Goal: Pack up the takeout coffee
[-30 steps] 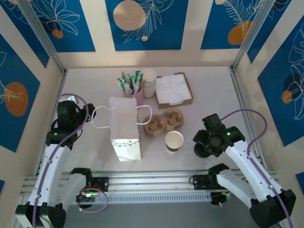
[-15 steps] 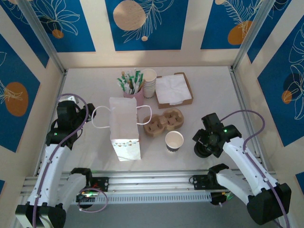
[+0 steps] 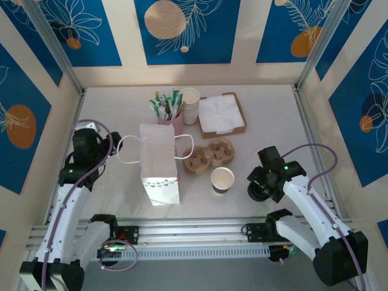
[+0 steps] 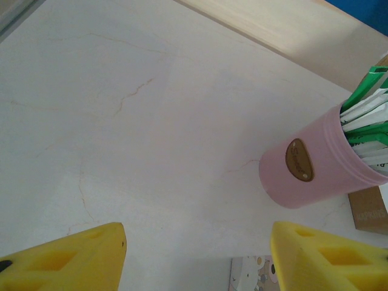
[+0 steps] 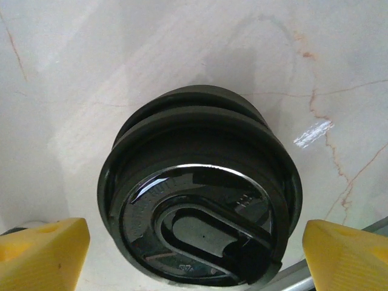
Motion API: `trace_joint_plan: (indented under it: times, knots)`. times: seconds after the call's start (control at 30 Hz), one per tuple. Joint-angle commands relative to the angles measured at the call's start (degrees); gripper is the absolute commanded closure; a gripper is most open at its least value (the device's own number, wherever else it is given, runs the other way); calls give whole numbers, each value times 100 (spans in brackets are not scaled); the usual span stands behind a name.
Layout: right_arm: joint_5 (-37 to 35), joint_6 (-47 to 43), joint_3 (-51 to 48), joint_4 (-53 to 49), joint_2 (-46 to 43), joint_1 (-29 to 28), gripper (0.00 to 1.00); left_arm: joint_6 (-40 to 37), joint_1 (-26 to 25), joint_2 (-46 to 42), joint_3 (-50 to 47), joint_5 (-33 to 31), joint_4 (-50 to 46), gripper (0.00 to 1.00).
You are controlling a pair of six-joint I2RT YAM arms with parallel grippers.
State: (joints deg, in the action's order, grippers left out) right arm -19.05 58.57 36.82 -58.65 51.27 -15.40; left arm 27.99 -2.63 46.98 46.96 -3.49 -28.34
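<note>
My right gripper (image 5: 194, 257) hangs over a black lid (image 5: 197, 182), pointing straight down. Its yellow fingers (image 5: 42, 251) are spread wide to either side of the lid's rim and touch nothing that I can see. The lid lies flat, dome up, on what looks like a second lid beneath it, close to the near edge of the tabletop (image 3: 121, 103), toward the right near corner and just inside the rail (image 3: 200, 227). The cup (image 3: 222, 180) stands upright and open-mouthed with no lid on it, also close to the near edge, just left of the lid and apart from it; its axis is vertical, as is the lid's. From the right gripper the cup lies to the left, a short way along the near edge, and this arm is by far the nearer. My left gripper (image 4: 197, 260) sits near the left edge, fingers parted over bare tabletop, and the bag (image 3: 159, 162) sits between it and the cup. The carrier (image 3: 209, 154) rests just beyond the cup, toward the centre. Judgement: the lid is to be taken first, then carried left and set squarely on the cup's mouth; on the rail side there is little room. The tabletop is pale, marbled and glossy, so a flat lid may slide rather than lift.
</note>
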Motion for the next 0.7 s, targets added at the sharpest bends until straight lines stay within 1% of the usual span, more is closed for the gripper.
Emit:
trace_joint_plan:
  times: [0.0, 0.1, 0.3, 0.5, 0.67]
  knots:
    - [92, 33, -95, 117, -10, 75, 9, 5, 35, -66, -45, -82, 28, 36]
    - [78, -7, -125, 135, -17, 103, 10, 5, 33, -66, -55, -82, 34, 36]
    - [50, -28, -187, 187, -36, 138, 16, 4, 34, -66, -55, -82, 34, 36]
    - [50, -55, -228, 239, -33, 159, 16, 5, 33, -66, -55, -74, 39, 36]
    - [69, -10, -287, 289, -33, 160, 18, 5, 34, -66, -55, -73, 39, 36]
